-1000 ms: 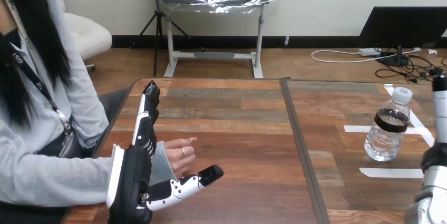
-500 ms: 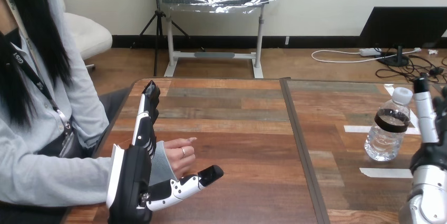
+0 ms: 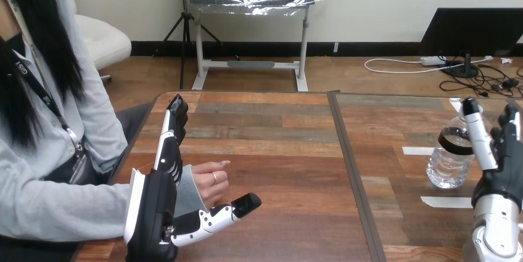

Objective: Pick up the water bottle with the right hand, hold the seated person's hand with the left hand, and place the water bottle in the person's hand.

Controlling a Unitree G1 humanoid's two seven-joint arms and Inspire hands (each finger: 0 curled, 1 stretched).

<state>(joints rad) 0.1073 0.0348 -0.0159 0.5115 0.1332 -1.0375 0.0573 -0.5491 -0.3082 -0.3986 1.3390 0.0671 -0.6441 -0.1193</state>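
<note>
- We see the water bottle [image 3: 445,162] standing upright on the right half of the wooden table [image 3: 277,151], clear, with a dark band round its body.
- Strips of white tape [image 3: 446,201] lie on the table just beside the bottle – one in front of it, another behind it.
- The right hand [image 3: 504,162] comes up from the lower right corner on its silver forearm and stands just to the right of the bottle. Its fingers [image 3: 510,127] are straight and point upward, spread wide.
- One finger of that hand crosses in front of the bottle's top in the head view; we cannot tell whether it touches the bottle. Nothing is curled round the bottle.
- The left hand [image 3: 151,212] stands on edge near the table's left side, white shell toward the left. Its fingers [image 3: 172,132] are stretched straight away from us along the table's left edge, and its thumb [image 3: 243,203] sticks out to the right, low over the wood – an open, wide pose.
- The person's hand [image 3: 210,183] reaches in from the left and rests loosely curled in the angle between those fingers and the thumb, close beside the palm.
- We see neither the fingers nor the thumb wrapped round the person's hand; whether palm and wrist touch, we cannot tell.
- The bottle is well apart from the person's hand, across the seam [image 3: 348,163] that divides the tabletop.
</note>
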